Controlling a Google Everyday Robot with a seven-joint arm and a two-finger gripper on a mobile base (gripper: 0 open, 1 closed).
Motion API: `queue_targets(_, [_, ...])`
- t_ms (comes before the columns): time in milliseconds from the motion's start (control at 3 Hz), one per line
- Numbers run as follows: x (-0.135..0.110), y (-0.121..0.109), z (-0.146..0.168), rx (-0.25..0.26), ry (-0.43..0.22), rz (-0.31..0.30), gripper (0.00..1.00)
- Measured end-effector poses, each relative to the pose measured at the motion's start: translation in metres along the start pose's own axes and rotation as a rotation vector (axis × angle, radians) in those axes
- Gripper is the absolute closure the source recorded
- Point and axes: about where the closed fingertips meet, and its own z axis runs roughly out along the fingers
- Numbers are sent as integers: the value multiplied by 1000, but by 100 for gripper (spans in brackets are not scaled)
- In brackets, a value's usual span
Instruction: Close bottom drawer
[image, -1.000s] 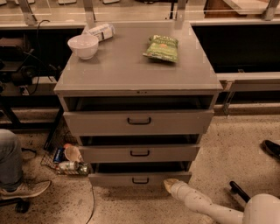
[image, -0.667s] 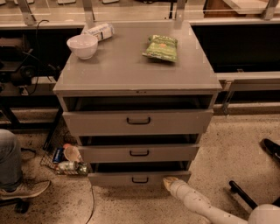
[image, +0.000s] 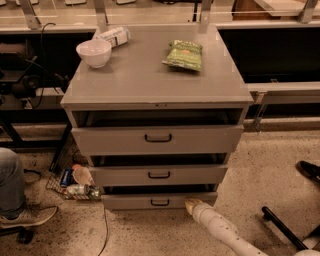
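The bottom drawer (image: 159, 201) is the lowest of three grey drawers in a grey cabinet (image: 150, 80). Its slim front with a small black handle (image: 160, 202) stands a little out from the cabinet, with a dark gap above it. The middle drawer (image: 159, 175) and the taller top drawer (image: 158, 139) also stand slightly out. My gripper (image: 190, 204) is at the end of a white arm that comes in from the lower right. Its tip is against the right part of the bottom drawer's front, right of the handle.
On the cabinet top are a white bowl (image: 93, 52), a green snack bag (image: 183, 54) and a lying bottle (image: 113, 36). A wire basket of items (image: 75, 183) sits on the floor at the cabinet's left. A person's leg and shoe (image: 17, 200) are at far left. A black base leg (image: 282, 227) is at lower right.
My arm has moved left and slightly up, so the gripper tip is now against the bottom drawer's front. The drawer front looks a little further in.
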Motion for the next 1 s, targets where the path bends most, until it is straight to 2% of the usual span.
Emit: queue_targets(1000, [-2,-4,0,-4,-4,4,100])
